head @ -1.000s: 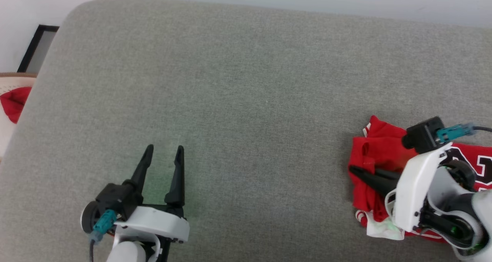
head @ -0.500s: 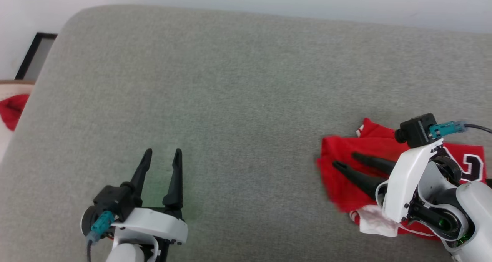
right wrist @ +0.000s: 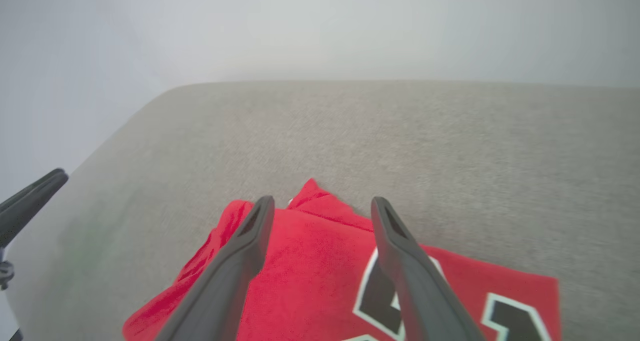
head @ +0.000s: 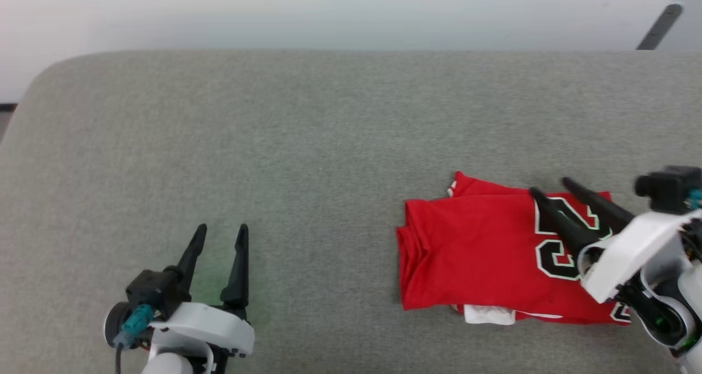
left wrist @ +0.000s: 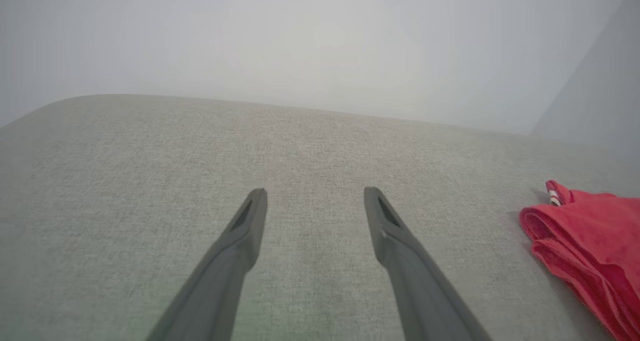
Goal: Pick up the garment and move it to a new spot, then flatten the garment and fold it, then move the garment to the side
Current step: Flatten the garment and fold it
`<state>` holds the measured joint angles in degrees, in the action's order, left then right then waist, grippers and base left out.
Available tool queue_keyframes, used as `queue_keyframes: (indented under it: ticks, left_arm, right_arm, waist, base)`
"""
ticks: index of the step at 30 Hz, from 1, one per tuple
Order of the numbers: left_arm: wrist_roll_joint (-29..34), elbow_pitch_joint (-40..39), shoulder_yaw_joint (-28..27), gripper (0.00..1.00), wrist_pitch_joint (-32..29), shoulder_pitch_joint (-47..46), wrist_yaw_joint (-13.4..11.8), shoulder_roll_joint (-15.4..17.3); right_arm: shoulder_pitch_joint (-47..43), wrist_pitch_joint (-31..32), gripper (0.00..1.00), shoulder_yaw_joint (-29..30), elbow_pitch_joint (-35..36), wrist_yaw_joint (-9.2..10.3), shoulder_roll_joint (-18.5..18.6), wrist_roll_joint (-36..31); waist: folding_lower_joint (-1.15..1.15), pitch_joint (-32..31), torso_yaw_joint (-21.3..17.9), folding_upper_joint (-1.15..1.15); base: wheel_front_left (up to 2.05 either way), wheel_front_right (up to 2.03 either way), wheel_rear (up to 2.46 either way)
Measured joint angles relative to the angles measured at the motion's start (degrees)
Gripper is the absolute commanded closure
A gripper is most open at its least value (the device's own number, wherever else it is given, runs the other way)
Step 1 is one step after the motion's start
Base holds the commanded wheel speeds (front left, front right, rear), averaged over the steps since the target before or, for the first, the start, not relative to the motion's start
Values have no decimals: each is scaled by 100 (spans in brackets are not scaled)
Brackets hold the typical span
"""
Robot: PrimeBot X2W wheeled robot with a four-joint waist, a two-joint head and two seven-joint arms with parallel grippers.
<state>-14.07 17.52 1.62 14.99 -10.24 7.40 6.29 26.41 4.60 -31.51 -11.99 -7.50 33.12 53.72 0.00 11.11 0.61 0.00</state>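
Note:
The garment, a red jersey with black white-outlined print, lies folded flat on the grey table at the right; a white sleeve bit pokes out under its near edge. My right gripper is open above the garment's printed right part, with nothing between its fingers. In the right wrist view the right gripper hovers over the garment. My left gripper stands open and empty over bare table at the lower left, well apart from the garment. The left wrist view has the left gripper and the garment's folded edge at far right.
The grey fabric-covered table spreads wide, with rounded corners at the far left. A pale wall runs behind its far edge. A dark slanted bar shows at the top right.
The right gripper opened and let go of the garment, then drew back to the right. The garment now lies spread and folded. The camera has shifted, so the whole scene has slid leftward and down.

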Motion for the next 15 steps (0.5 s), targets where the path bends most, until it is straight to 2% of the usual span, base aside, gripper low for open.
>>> queue_keyframes:
  ticks: [7,15]
  left_arm:
    - [-4,45,-138,0,0,154,0,53]
    - [63,-124,-250,0,0,669,0,157]
  right_arm:
    - [-249,-1593,0,236,-862,0,-245,-480]
    - [-797,-1933,0,765,-1037,0,-498,-907]
  waist:
    - [0,-225,-234,0]
    - [0,-591,-344,0]
  base:
    - [0,0,0]
    - [0,0,0]
